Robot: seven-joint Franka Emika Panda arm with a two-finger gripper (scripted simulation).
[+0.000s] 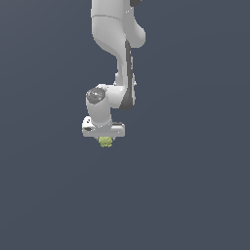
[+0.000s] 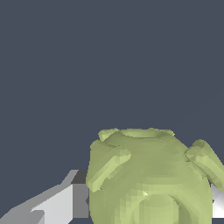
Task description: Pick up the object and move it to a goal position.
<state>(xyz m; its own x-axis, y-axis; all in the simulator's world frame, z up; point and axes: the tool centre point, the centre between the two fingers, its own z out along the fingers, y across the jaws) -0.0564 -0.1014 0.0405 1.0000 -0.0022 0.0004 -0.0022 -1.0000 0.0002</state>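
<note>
White arm hangs down at frame centre, end effector pointing down. Yellow-green bumpy object sits right under it at 6 o'clock, much narrower than the white hand. Wrist view: object fills the near field, grey-white fingers pressed against both its sides, so end effector is clamped on the object. Plain dark grey background all around.
</note>
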